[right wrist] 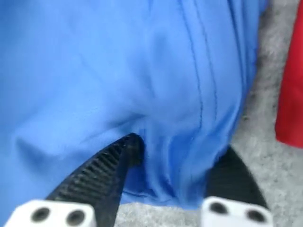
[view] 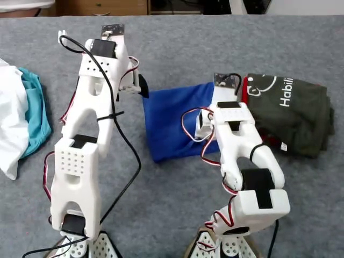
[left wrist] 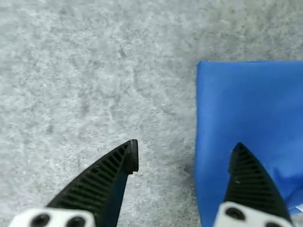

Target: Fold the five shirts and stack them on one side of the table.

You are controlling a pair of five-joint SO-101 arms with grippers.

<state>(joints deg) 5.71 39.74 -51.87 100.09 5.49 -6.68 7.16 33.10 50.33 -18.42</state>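
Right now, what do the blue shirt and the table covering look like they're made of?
Blue shirt: probably a soft, matte knit such as cotton; it creases loosely and shows stitched seams. Table covering: looks like grey felt or short-pile carpet, with a fuzzy, mottled, dull surface.

The folded shirt [view: 172, 123] lies on the worktop [view: 177, 48] between the two grippers. The left gripper [left wrist: 184, 156] straddles one shirt edge, with one finger above bare worktop and the other above the shirt. The right gripper [right wrist: 182, 151] sits at the opposite end, with shirt cloth between its fingers. The shirt stack [view: 293, 118] lies just beyond the right gripper. The loose shirts [view: 21, 113] lie well to the left of the left gripper, at the worktop edge.
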